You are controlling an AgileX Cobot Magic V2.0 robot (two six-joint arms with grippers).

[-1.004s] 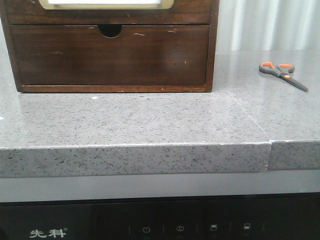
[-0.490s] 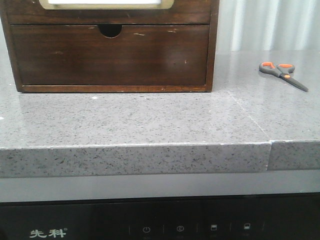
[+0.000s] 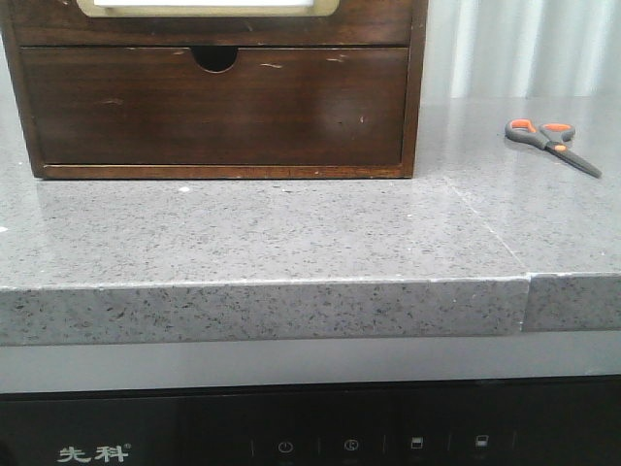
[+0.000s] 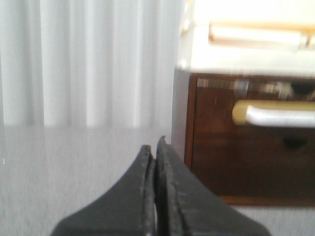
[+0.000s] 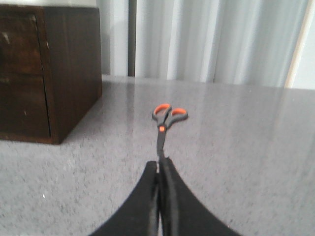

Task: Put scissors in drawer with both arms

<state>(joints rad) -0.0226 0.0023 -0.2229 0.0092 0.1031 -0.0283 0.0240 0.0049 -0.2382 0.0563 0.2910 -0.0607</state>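
Lying flat near the worktop's (image 3: pixel 291 233) far right edge, the scissors (image 5: pixel 164 123) sit just beyond the right claw (image 5: pixel 160 164), blades toward it. Both claws, left claw (image 4: pixel 155 147) too, are closed, empty. Grey handles, orange loops.

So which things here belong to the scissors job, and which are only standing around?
For the job:
scissors, flat on the counter
drawer with the pale panel, shut
left gripper, shut
right gripper, shut, facing the scissors

Not part of it:
notched drawer
counter
curtain
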